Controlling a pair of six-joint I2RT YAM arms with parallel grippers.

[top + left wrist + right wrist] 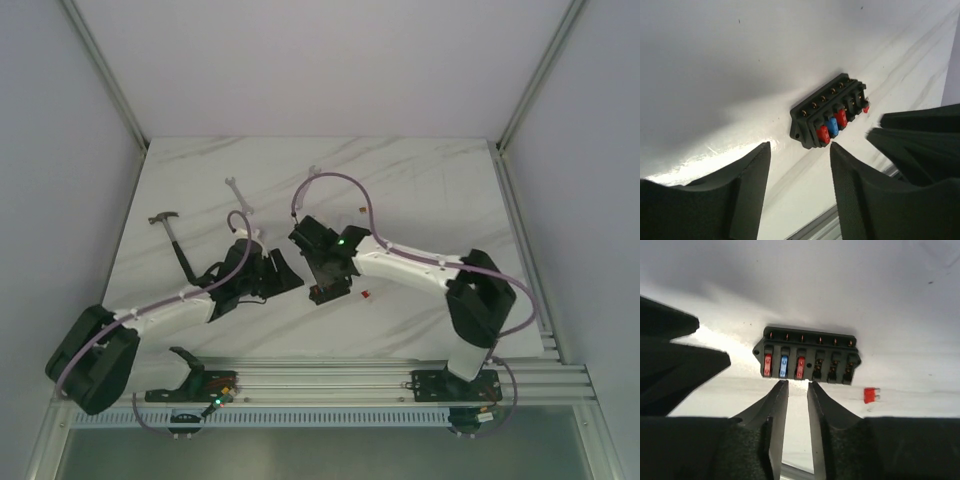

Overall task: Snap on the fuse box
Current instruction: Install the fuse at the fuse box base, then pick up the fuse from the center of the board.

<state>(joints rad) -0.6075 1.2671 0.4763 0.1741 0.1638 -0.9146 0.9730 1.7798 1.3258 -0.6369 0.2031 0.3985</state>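
Both stood empty, left gripper (799,152) wide, right gripper (797,386) nearly closed; one off-centre push could skid the unheld fuse box (807,357).

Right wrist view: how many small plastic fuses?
4. Three sit in the black rectangular plastic fuse box's left slots: red fuse, blue fuse, second red fuse. A loose red fuse lies on the table right of it.

The overhead camera looks steeply down on the whole desk (420,190) from behind the arm bases, while the wrist cameras peer close past the left end effector (799,147) and right end effector (797,383) at the same fuse box (830,112).
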